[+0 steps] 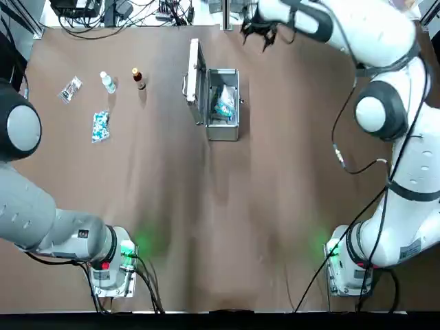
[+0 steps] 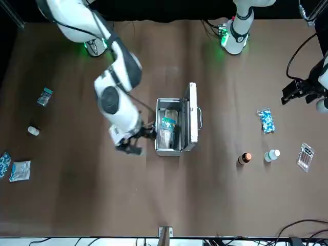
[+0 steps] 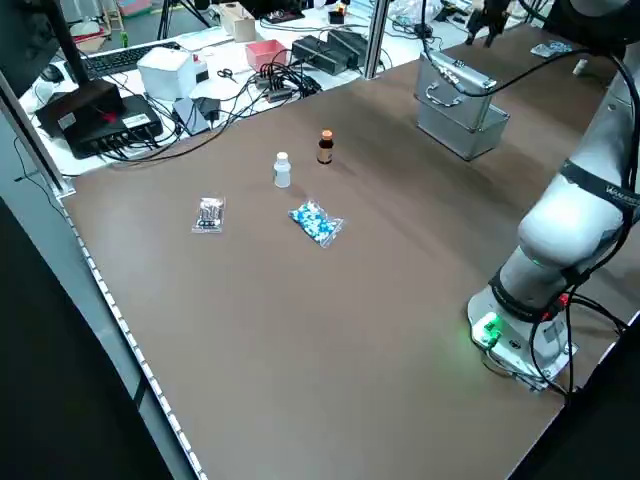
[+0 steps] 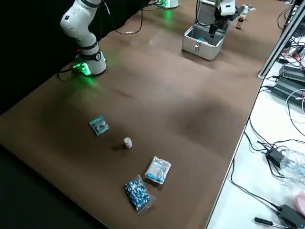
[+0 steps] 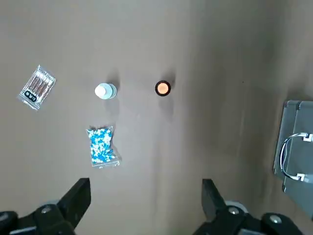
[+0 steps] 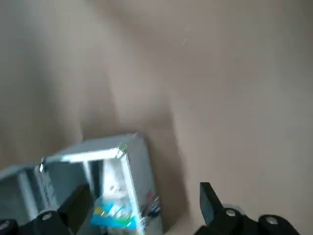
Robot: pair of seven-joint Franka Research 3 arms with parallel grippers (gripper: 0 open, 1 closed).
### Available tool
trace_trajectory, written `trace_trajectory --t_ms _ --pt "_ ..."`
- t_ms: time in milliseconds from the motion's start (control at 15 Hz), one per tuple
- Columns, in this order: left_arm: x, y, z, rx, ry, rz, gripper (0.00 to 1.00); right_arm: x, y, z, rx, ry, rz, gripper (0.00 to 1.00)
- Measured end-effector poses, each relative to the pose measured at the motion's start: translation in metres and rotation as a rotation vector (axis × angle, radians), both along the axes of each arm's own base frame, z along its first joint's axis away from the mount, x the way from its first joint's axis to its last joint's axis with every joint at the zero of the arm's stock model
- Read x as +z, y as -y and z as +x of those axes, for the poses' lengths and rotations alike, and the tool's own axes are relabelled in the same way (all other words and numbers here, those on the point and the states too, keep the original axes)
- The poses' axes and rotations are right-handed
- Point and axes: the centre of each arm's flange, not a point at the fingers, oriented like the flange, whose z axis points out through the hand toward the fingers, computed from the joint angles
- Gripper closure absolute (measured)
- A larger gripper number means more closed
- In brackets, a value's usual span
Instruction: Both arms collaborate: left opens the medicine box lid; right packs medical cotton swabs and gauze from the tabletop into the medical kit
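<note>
The medical kit (image 1: 223,130) stands open at the far middle of the tabletop (image 1: 227,227). Its medicine box lid (image 1: 196,79) is upright on the left side, handle outward. Inside lie the teal medical cotton swabs (image 1: 225,104) and a white packet, the gauze (image 2: 166,137). My right gripper (image 2: 132,143) hangs open and empty just past the kit's far right corner; its wrist view shows the kit (image 6: 137,161) and the packets inside. My left gripper (image 2: 297,92) is open and empty, high over the table's left side, away from the lid (image 5: 293,152).
Left of the kit sit a brown bottle (image 1: 139,78), a white bottle (image 1: 107,82), a clear bag (image 1: 70,88) and a blue-dotted pouch (image 1: 100,126). On the right side lie a small teal bag (image 2: 45,96), a white bottle (image 2: 33,130) and two pouches (image 2: 19,170).
</note>
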Motion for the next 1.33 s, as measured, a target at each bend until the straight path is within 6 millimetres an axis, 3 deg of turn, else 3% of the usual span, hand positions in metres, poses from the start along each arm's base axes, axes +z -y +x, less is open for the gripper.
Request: trace_trajectory --t_ms 333,467,667,800,1000,1333 --pt "0.0 0.0 0.0 0.0 0.0 0.0 0.0 0.05 0.129 0.032 0.01 0.0 -0.038 0.01" --pt "0.0 0.0 0.0 0.0 0.0 0.0 0.0 0.079 0.181 0.034 0.024 0.004 -0.054 0.01" --pt "0.0 0.0 0.0 0.0 0.0 0.0 0.0 0.122 0.253 0.021 0.06 -0.023 -0.082 0.01" --pt "0.0 0.0 0.0 0.0 0.0 0.0 0.0 0.131 0.271 0.01 0.067 -0.072 -0.095 0.01" --pt "0.0 0.0 0.0 0.0 0.0 0.0 0.0 0.155 0.255 -0.004 0.073 -0.058 -0.099 0.01" --pt "0.0 0.0 0.0 0.0 0.0 0.0 0.0 0.209 0.273 -0.038 0.021 -0.055 -0.13 0.01"
